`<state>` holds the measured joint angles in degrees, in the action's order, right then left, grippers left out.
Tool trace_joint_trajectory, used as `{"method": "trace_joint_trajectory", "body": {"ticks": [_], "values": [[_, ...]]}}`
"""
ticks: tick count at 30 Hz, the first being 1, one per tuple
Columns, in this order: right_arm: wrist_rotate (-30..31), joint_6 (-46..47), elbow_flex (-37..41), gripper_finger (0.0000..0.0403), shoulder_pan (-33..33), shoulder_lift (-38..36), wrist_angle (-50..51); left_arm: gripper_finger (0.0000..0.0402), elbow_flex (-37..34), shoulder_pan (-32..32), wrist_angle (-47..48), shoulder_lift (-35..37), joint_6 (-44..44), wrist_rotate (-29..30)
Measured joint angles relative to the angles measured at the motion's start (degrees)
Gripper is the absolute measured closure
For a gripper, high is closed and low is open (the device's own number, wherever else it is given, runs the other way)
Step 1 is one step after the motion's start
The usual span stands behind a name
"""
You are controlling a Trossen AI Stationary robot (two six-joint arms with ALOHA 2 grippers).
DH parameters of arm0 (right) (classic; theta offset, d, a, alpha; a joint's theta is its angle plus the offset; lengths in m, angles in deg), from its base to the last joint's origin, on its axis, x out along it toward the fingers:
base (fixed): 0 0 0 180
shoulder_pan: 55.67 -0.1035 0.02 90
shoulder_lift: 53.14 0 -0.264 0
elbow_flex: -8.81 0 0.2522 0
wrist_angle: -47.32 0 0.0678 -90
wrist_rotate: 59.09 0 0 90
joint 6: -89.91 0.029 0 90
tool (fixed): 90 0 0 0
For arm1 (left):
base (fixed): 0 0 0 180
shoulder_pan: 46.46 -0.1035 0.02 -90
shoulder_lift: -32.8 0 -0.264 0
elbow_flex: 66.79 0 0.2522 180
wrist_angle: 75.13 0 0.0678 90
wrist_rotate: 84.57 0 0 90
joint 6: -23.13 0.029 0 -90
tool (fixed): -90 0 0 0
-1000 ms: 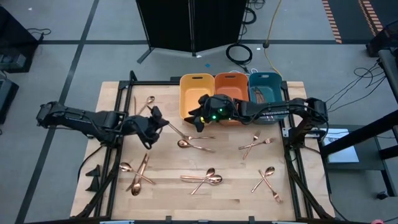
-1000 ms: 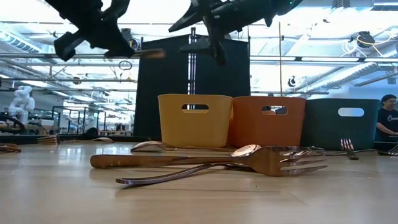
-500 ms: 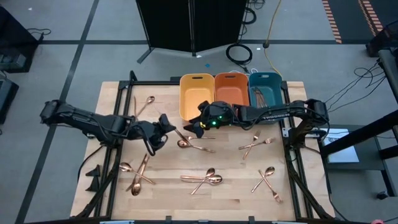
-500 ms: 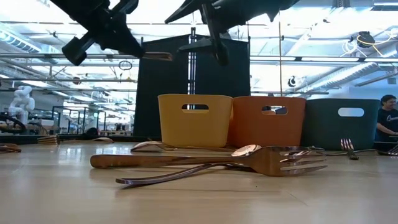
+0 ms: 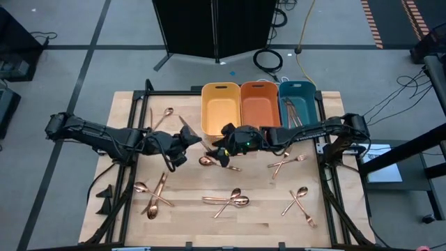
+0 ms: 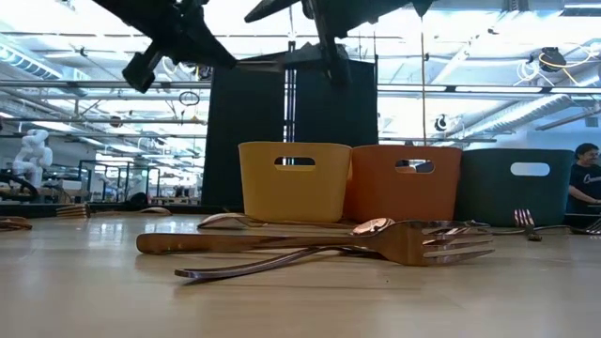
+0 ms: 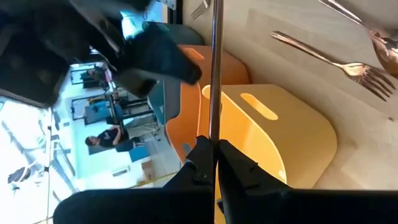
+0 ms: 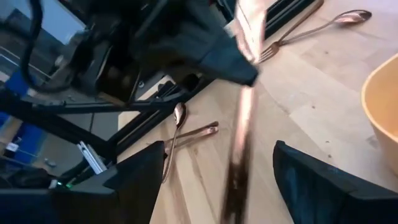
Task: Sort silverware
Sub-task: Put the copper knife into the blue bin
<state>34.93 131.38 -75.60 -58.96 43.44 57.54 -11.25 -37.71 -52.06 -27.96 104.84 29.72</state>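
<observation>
High view — a utensil passing between arms near the counter's far edge.
Left fingers pinch a knife; its length points toward the right fingers — spread, empty — by the yellow bin.

Bright ceiling lights behind the yellow bin backlit the low view, silhouetting the arms; the nearest fork glinted; the right wrist view was motion-blurred.
</observation>
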Motion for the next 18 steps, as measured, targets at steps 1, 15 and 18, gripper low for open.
{"method": "trace_joint_trajectory", "body": {"ticks": [1, 15, 18], "values": [[0.97, -0.45, 0.0, 0.0122, -0.49, 0.02, -0.07, 0.0401, 0.0, -0.3, 0.18, -0.25, -0.12, -0.54], [3.55, -0.17, 0.0, 0.0122, -0.48, 4.52, 1.67, 0.0401, 0.0, -0.63, -7.41, -7.49, 4.34, -1.26], [4.9, -0.56, 0.04, 0.0131, -0.42, 4.76, 2.5, 0.0401, 0.0, -0.63, -7.33, -8.18, 4.33, -1.15]]}}
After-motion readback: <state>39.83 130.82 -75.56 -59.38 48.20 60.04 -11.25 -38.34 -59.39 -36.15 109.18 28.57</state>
